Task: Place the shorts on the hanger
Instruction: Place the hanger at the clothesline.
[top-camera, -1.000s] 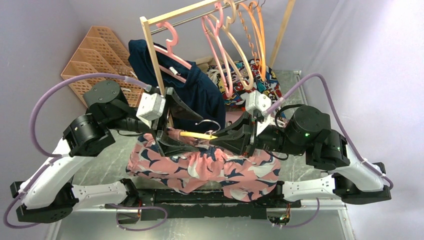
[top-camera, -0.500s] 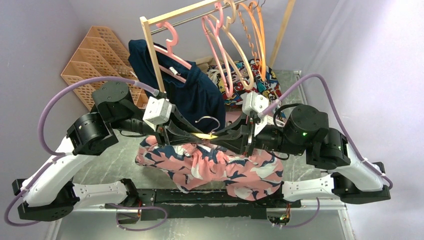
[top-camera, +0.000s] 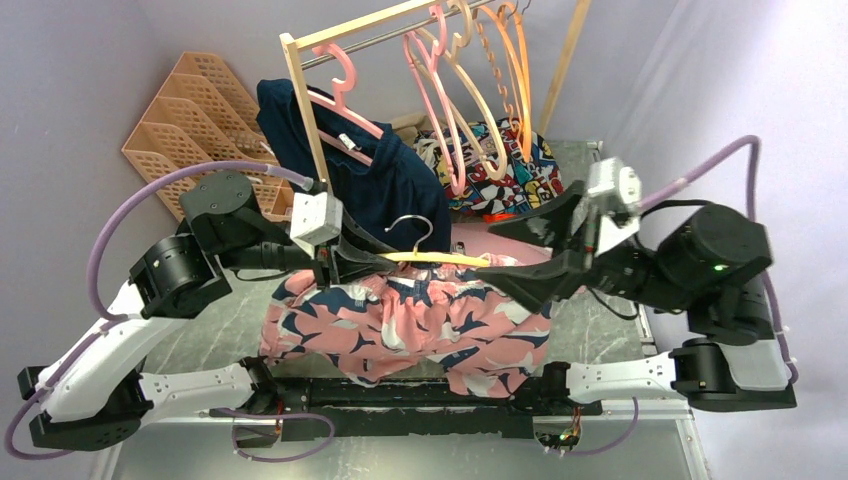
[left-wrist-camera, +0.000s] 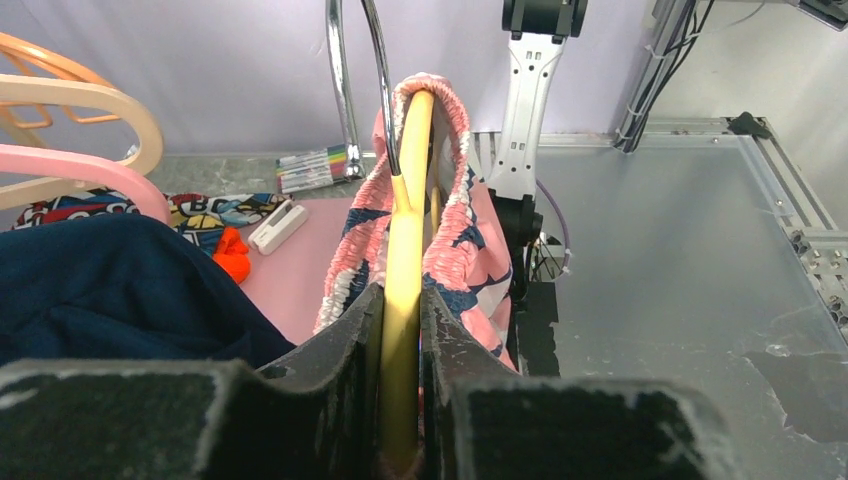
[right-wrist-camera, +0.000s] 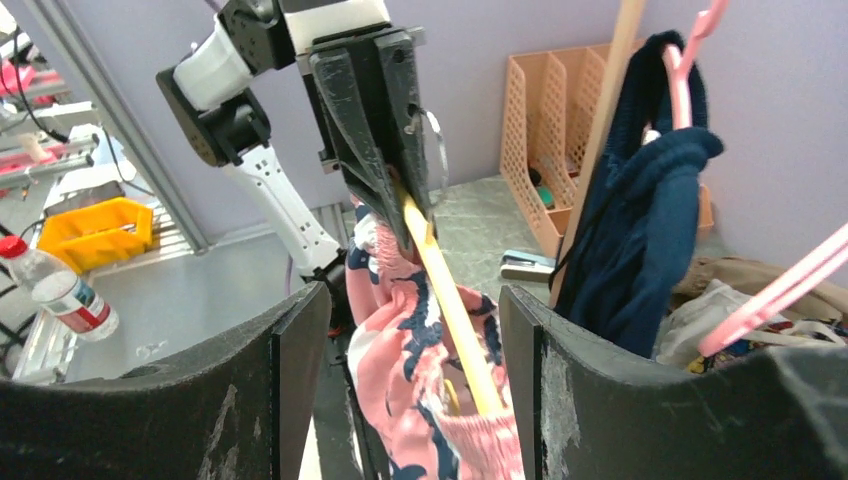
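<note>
On the pale yellow plastic hanger (top-camera: 440, 258) the left pincer (left-wrist-camera: 402, 300) is clamped so salmon-pink printed shorts (top-camera: 420, 322) hang draped; right pincer (top-camera: 486, 250) stands apart.

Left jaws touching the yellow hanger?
Touching. The left wrist view shows the left gripper with its jaws pressed against both sides of the hanger, no gap visible.

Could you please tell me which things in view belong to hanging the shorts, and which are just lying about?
Belonging to the job:
- shorts
- yellow hanger, with the shorts draped over it
- left tool, shut on the hanger
- right tool, open

Just lying about:
- navy garment
- pink hangers
- cartoon-print cloth
- orange file organiser
- marker pack
</note>
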